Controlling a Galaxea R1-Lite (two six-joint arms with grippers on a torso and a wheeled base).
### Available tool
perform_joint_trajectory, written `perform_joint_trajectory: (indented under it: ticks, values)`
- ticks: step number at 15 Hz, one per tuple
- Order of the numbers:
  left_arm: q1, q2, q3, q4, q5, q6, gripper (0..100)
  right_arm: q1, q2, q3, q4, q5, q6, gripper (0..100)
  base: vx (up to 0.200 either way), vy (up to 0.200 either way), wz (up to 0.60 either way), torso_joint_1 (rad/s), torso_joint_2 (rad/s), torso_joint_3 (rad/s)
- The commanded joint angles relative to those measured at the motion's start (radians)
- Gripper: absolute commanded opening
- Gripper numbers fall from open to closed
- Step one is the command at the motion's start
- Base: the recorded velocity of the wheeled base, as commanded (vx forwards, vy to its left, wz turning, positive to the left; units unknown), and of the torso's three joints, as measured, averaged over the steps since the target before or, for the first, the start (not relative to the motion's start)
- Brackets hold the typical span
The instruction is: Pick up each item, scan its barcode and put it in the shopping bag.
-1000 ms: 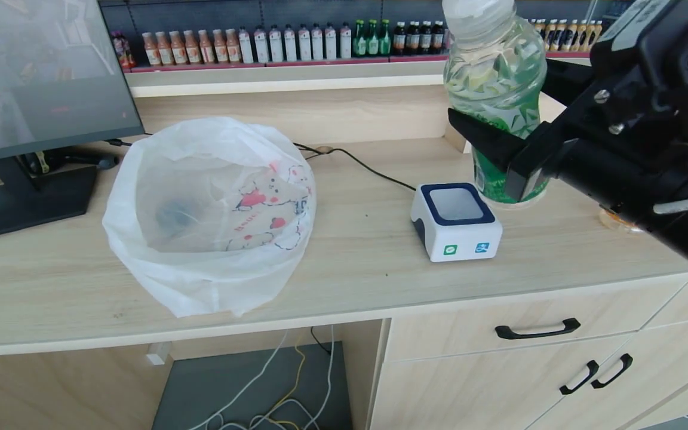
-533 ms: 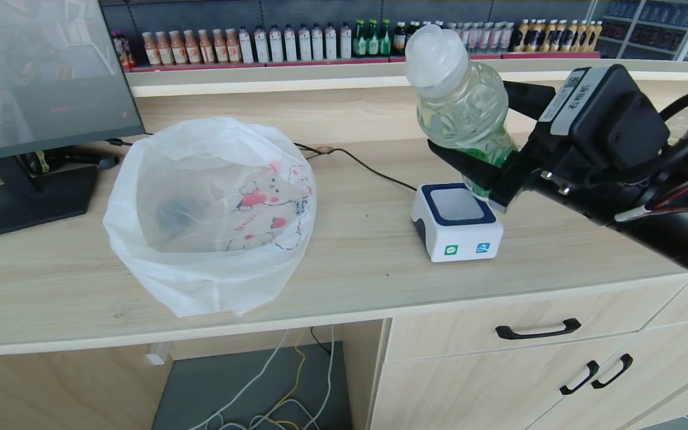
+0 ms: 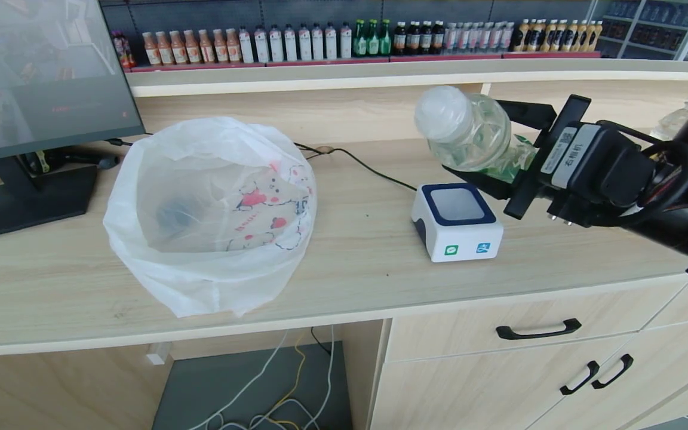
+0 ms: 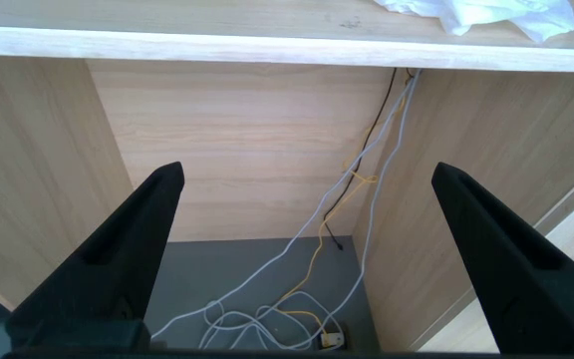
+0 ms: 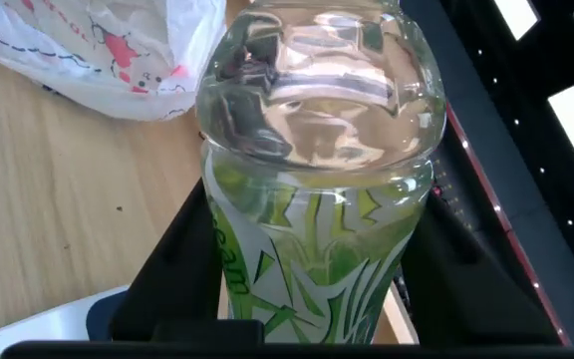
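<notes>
Bottle (image 3: 469, 134) now tipped sideways above scanner (image 3: 456, 222), clamped in right gripper (image 3: 482, 143) | shopping bag (image 3: 209, 215) at scanner's 9 o'clock, bagging pending | left gripper (image 4: 307, 189) spread, empty

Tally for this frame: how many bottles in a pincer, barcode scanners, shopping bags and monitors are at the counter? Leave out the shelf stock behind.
bottle, gripped in the right pincer: 1
barcode scanner: 1
shopping bag: 1
monitor: 1
Total: 4
</notes>
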Motion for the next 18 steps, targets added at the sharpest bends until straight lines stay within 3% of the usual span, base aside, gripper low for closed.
perform_joint_trajectory:
  ticks: [1, 6, 18]
  values:
    - [0.001, 0.000, 0.000, 0.000, 0.000, -0.001, 100, -0.003, 0.038, -0.025, 0.005, 0.004, -0.010, 0, 0.000, 0.000, 0.00, 0.000, 0.00, 0.000]
    - [0.001, 0.000, 0.000, 0.000, 0.000, 0.000, 100, -0.026, 0.074, 0.033, 0.007, 0.100, -0.069, 0, 0.000, 0.000, 0.00, 0.000, 0.00, 0.000]
    - [0.001, 0.000, 0.000, 0.000, 0.000, 0.000, 100, -0.019, 0.071, 0.021, 0.008, 0.097, -0.069, 0, 0.000, 0.000, 0.00, 0.000, 0.00, 0.000]
